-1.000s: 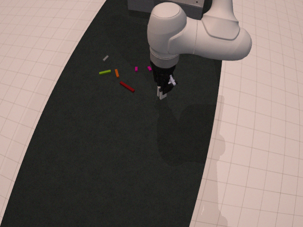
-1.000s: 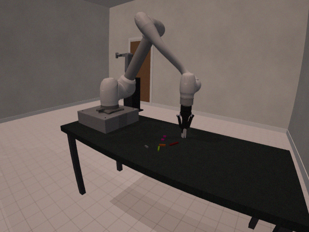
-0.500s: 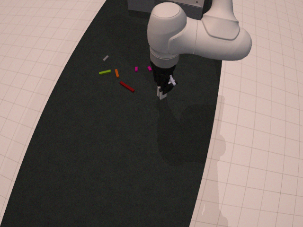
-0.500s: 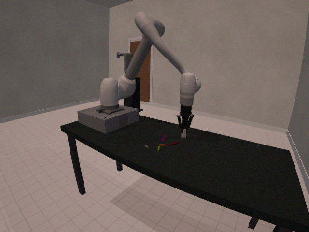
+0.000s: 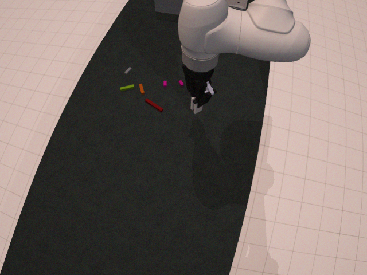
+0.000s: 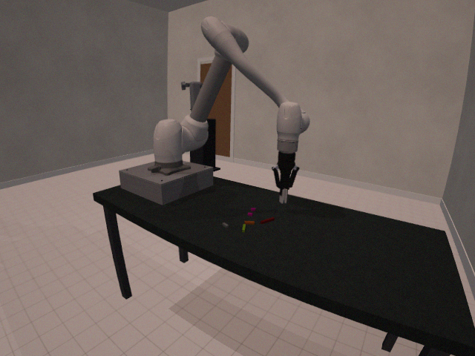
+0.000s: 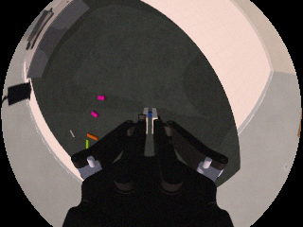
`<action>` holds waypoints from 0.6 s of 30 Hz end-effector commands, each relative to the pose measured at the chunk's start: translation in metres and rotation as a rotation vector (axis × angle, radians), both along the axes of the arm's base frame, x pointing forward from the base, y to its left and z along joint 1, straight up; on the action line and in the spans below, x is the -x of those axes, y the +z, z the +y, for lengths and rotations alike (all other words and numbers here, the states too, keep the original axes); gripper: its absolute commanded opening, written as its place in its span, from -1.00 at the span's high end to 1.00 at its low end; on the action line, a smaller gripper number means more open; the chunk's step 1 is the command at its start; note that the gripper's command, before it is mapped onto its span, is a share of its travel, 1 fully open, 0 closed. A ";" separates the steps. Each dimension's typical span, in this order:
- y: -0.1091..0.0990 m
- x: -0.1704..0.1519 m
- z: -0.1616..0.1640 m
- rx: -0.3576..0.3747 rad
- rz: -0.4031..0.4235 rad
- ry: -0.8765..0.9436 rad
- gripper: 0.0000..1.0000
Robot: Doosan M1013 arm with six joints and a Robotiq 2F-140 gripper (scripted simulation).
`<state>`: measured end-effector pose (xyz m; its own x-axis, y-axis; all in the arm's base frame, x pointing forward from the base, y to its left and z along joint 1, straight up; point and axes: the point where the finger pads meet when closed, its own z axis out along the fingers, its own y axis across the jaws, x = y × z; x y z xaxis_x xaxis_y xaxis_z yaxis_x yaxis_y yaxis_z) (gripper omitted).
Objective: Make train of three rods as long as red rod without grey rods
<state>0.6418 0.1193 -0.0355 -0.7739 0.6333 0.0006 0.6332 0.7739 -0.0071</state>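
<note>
— Where are your fingers (image 5: 196, 110) right now?

— Pointing down over the dark table (image 5: 118, 183), to the right of the scattered rods. In the exterior view the tips (image 6: 283, 199) hang close above the table top; whether they touch it I cannot tell.

— Are they holding anything?

— Yes. They are clenched on a small blue rod (image 7: 150, 113). In the wrist view it shows as a blue speck right between my two pale pads (image 7: 146, 128). From the top view it is hidden behind the pads.

— And the red rod?

— The red rod (image 5: 153, 104) lies flat on the table, well apart from my fingers on their left in the top view, slanting down to the right.

— The others?

— Two magenta rods (image 5: 164, 83) (image 5: 180, 82) lie above the red one, the nearer just beside my black wrist. The orange rod (image 5: 141, 88) and the lime rod (image 5: 127, 87) lie further left, close together but apart. The grey rod (image 5: 127, 70) lies beyond them.
</note>
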 end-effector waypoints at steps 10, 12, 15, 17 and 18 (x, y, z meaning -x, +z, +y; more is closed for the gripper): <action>0.058 0.000 0.000 0.000 0.000 0.000 0.94; 0.058 0.000 0.000 0.000 0.000 0.000 0.94; 0.058 0.000 0.000 0.000 0.000 0.000 0.94; 0.058 0.000 0.000 0.000 0.000 0.000 0.94; 0.058 0.000 0.000 0.000 0.000 0.000 0.94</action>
